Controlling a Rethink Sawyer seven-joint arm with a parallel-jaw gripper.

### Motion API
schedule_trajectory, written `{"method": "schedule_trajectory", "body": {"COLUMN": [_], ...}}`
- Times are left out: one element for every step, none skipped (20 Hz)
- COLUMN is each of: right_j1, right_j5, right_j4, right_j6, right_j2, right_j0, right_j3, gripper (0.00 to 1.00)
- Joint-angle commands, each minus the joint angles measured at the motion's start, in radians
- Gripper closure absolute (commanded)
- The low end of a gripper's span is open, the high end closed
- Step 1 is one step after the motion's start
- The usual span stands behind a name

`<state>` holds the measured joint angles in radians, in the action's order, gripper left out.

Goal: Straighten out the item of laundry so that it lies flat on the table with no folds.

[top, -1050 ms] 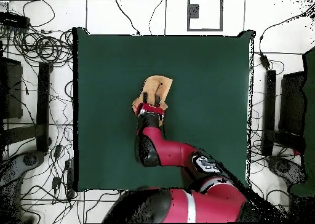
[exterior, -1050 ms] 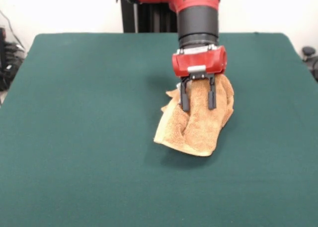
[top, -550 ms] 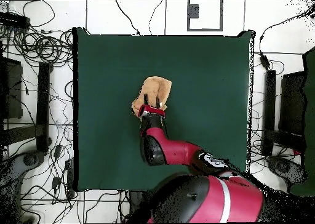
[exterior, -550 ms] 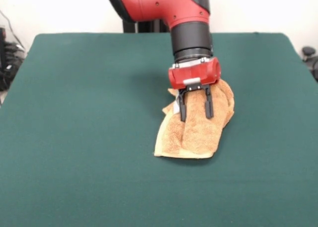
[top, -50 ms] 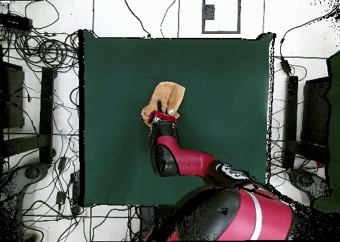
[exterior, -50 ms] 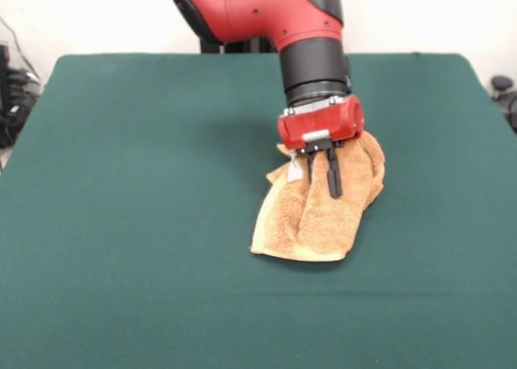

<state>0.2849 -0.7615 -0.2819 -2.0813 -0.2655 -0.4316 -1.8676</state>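
Observation:
The tan-orange towel (exterior, -50 ms: 323,220) lies crumpled near the middle of the green table (exterior, -50 ms: 121,183), bunched into long folds with its lower edge resting on the cloth. A small white tag (exterior, -50 ms: 295,169) shows at its upper left. My gripper (exterior, -50 ms: 322,187) slants down onto the towel's upper half, its two black fingers (exterior, -50 ms: 334,179) pinched close together on a ridge of the fabric. In the overhead view the towel (top, -50 ms: 170,93) lies just beyond the gripper (top, -50 ms: 164,112), and the arm hides the towel's near end.
Green felt stretches well beyond the towel on every side (top, -50 ms: 226,86). Cables (top, -50 ms: 46,50) and dark equipment (top, -50 ms: 309,120) crowd the floor around the table edges. A black object (exterior, -50 ms: 502,85) sits past the table's right edge.
The gripper's fingers have drawn together on a fold of the towel; a second ago they stood wide apart. The towel's lower edge has settled flat onto the table.

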Motion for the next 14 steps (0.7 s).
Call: {"method": "schedule_trajectory", "body": {"right_j1": [-0.061, -0.058, -0.05, -0.036, -0.029, -0.019, -0.008, 0.041, 0.093, 0.144, 0.173, 0.204, 0.214, 0.218], "right_j5": [0.087, 0.072, 0.055, 0.018, 0.024, 0.029, 0.034, 0.082, 0.176, 0.27, 0.334, 0.439, 0.473, 0.531], "right_j4": [0.106, 0.123, 0.144, 0.18, 0.185, 0.217, 0.249, 0.366, 0.464, 0.562, 0.62, 0.691, 0.716, 0.758], "right_j6": [-0.26, -0.258, -0.254, -0.245, -0.242, -0.236, -0.23, -0.208, -0.17, -0.133, -0.103, -0.044, -0.016, 0.03], "right_j2": [-0.1, -0.089, -0.075, -0.051, -0.047, -0.032, -0.017, 0.043, 0.106, 0.17, 0.212, 0.291, 0.326, 0.397], "right_j0": [0.029, 0.039, 0.052, 0.078, 0.081, 0.098, 0.116, 0.178, 0.24, 0.302, 0.343, 0.411, 0.439, 0.496], "right_j3": [0.004, 0.0, -0.007, -0.018, -0.024, -0.036, -0.048, -0.095, -0.131, -0.167, -0.186, -0.195, -0.198, -0.192], "gripper": [1.0, 1.0, 1.0, 1.0, 1.0, 1.0, 1.0, 1.0, 1.0, 1.0, 1.0, 1.0, 1.0, 1.0]}}
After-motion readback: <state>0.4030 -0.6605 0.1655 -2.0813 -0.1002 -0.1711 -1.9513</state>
